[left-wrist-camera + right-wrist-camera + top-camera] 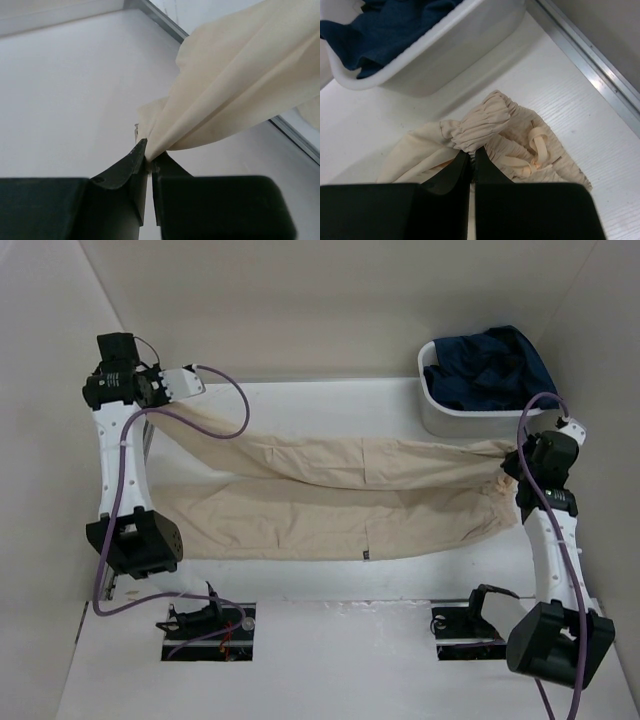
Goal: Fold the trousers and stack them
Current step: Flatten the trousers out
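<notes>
The trousers (330,495) lie stretched over the surface (330,405), with the waistband just beside the white tub (450,425) (blue cloth (490,365) inside). The right gripper (471,156) pinches the waistband in its jaws. The left gripper (148,154) pinches a leg end in its jaws, well apart from the tub.

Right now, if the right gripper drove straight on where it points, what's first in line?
The right gripper is shut on the trousers, so cloth first. Past that, probably the table, then the white tub; depth is unclear.
</notes>
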`<state>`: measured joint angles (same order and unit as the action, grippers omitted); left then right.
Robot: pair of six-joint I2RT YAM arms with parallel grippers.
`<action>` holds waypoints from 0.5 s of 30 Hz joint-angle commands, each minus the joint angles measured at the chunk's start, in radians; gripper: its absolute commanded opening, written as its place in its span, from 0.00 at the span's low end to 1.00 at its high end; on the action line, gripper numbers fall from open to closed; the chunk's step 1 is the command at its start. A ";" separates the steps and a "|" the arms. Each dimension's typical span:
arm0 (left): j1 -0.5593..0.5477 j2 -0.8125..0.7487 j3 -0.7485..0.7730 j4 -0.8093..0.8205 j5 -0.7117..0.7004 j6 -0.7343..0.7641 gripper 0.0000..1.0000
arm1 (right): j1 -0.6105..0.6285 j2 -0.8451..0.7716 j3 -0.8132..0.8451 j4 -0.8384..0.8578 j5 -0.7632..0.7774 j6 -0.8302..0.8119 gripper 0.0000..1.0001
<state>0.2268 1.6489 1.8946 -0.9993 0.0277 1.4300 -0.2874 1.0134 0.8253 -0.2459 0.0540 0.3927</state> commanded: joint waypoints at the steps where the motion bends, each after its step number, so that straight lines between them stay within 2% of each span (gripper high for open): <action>1: -0.002 0.040 -0.003 -0.071 -0.008 0.058 0.05 | -0.005 -0.004 -0.003 0.062 -0.011 0.006 0.00; 4: -0.011 0.151 0.061 -0.105 -0.015 0.078 0.07 | 0.001 0.019 -0.008 0.062 -0.002 0.006 0.00; 6: -0.019 0.289 0.157 -0.105 -0.008 0.061 0.07 | 0.003 0.040 -0.011 0.065 0.000 0.006 0.00; 8: -0.028 0.475 0.326 -0.102 -0.006 0.024 0.07 | 0.003 0.071 -0.008 0.059 0.006 0.008 0.00; 12: -0.048 0.872 0.793 -0.081 0.011 -0.072 0.11 | 0.026 0.131 0.003 0.048 0.021 0.000 0.00; 13: -0.056 0.932 0.849 -0.049 0.014 -0.088 0.14 | 0.035 0.143 0.005 0.043 0.032 -0.002 0.00; 15: -0.073 0.956 0.809 0.078 0.014 -0.132 0.24 | 0.056 0.162 0.009 0.036 0.059 -0.002 0.00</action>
<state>0.1753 2.5984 2.6514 -1.0012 0.0181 1.3727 -0.2546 1.1660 0.8158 -0.2459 0.0616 0.3931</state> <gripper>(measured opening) 0.208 0.039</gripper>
